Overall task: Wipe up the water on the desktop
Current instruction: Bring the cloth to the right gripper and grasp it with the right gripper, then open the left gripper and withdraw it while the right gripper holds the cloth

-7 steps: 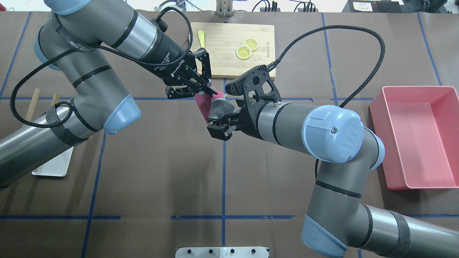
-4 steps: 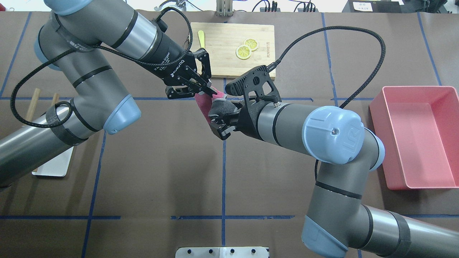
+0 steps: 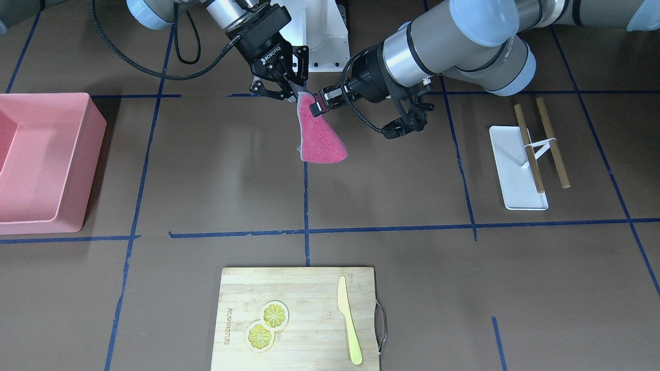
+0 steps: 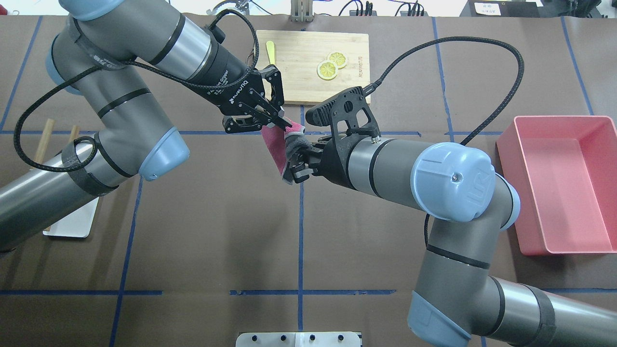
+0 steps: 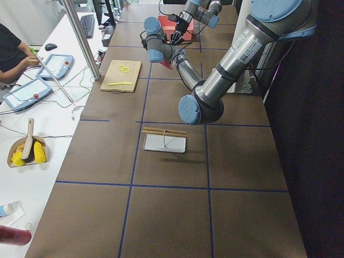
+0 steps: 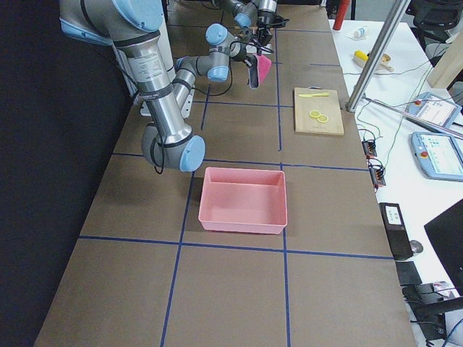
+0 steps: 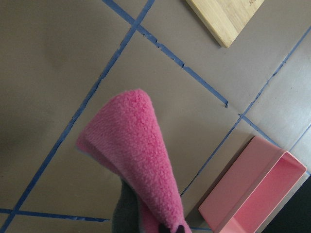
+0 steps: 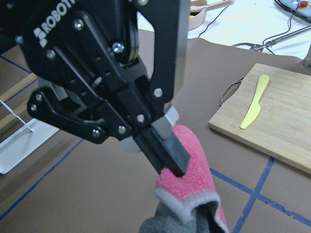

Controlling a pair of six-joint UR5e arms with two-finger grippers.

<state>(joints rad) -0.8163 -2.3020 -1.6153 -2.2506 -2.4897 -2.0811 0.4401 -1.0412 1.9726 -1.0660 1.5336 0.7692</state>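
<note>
Overhead and front-facing cameras look steeply down from opposite sides, sharing the desktop [image 4: 217, 231].

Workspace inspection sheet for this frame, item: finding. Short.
Surface: desktop, brown with blue tape grid; no water seen.
Job's things: pink-grey cloth, hanging in the air, off the surface.
Clutter: cutting board with lemon slices and yellow knife; pink bin; white tray; two sticks at its rack.
Grippers: left gripper and right gripper both shut on the cloth.
Cables: braided cable looped above the right arm, clear of the cloth.
Surroundings: person at the side desk.
</note>
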